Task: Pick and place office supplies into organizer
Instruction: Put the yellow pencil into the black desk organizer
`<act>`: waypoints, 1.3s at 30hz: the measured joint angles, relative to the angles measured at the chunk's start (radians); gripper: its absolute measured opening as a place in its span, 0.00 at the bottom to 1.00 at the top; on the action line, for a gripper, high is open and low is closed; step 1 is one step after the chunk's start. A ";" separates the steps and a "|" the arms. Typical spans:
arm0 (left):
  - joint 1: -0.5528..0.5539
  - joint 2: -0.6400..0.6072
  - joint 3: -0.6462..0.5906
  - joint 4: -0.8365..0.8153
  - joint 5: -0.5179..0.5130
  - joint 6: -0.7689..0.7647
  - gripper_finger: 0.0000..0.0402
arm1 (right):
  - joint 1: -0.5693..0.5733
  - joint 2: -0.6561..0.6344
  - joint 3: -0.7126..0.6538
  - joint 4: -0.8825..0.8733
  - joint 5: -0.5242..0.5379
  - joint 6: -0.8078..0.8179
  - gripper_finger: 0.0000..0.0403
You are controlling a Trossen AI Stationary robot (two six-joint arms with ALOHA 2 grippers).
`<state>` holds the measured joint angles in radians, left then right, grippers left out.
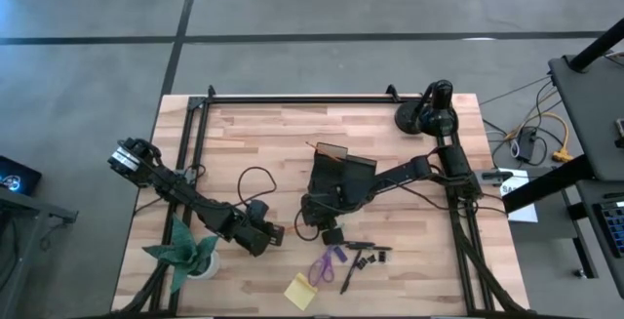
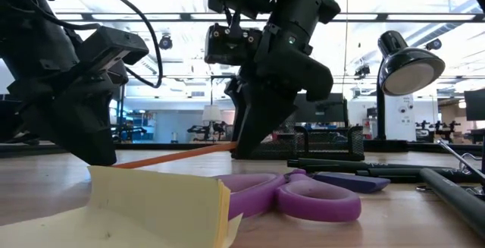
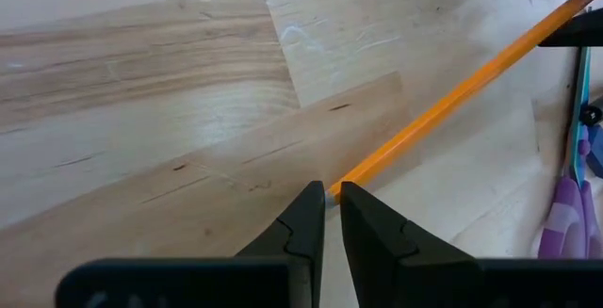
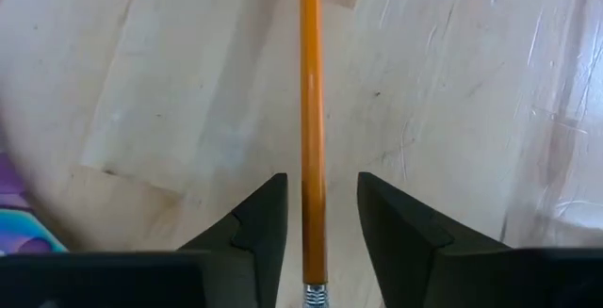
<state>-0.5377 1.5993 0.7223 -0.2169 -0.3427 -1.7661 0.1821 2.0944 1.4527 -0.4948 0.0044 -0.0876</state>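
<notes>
We're looking down on the table point(image 1: 390, 280) and both arms meet near its middle front, each at one end of the same orange pencil point(image 3: 443, 110). The left gripper point(image 3: 332, 200) has its fingers nearly pressed together, pinching one tip of the pencil in the narrow slot between them. From the right wrist we see the right gripper point(image 4: 320, 223) straddling the other end: its fingers point(image 4: 259, 228) stand apart on either side of the shaft, with a sliver of wood showing on each side, so they frame the pencil without clearly clamping it. The metal band at that end sits just between them. At table height the pencil point(image 2: 178, 155) runs at a low slant from the left arm's dark bulk up toward the right gripper point(image 2: 254, 138). In the foreground lies the yellow pad point(image 2: 159, 199), and just beside it the purple scissors point(image 2: 303, 196), handles toward us, flat on the wood. From above, the scissors point(image 1: 327, 263) and pad point(image 1: 300, 291) sit near the front edge, with a black pen point(image 1: 349, 276) and a few small dark items next to them. The organizer point(image 1: 343, 173) rests mid-table, partly under the right arm, well apart from the scissors. A green paper plant point(image 1: 185, 253) stands at the front left, and a black lamp point(image 1: 429, 112) at the back right.
</notes>
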 joint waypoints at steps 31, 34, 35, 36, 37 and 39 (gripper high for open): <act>0.001 -0.367 0.029 0.064 -0.339 0.382 0.06 | 0.057 -0.167 0.062 -0.193 0.705 -0.272 0.04; 0.001 -0.470 0.029 0.068 -0.412 0.500 0.06 | 0.066 -0.231 0.062 -0.217 0.945 -0.284 0.05; 0.003 -0.501 0.029 0.070 -0.425 0.537 0.06 | 0.066 -0.256 0.062 -0.245 0.966 -0.294 0.06; 0.003 -0.527 0.028 0.069 -0.442 0.568 0.06 | 0.064 -0.276 0.062 -0.281 0.970 -0.304 0.06; 0.004 -0.554 0.027 0.069 -0.454 0.593 0.06 | 0.061 -0.294 0.062 -0.308 0.973 -0.308 0.07; 0.006 -0.598 0.024 0.070 -0.475 0.632 0.06 | 0.048 -0.319 0.063 -0.410 1.005 -0.300 0.07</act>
<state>-0.5318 1.0015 0.7467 -0.1466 -0.8175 -1.1337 0.2306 1.7749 1.5161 -0.9044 1.0089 -0.3878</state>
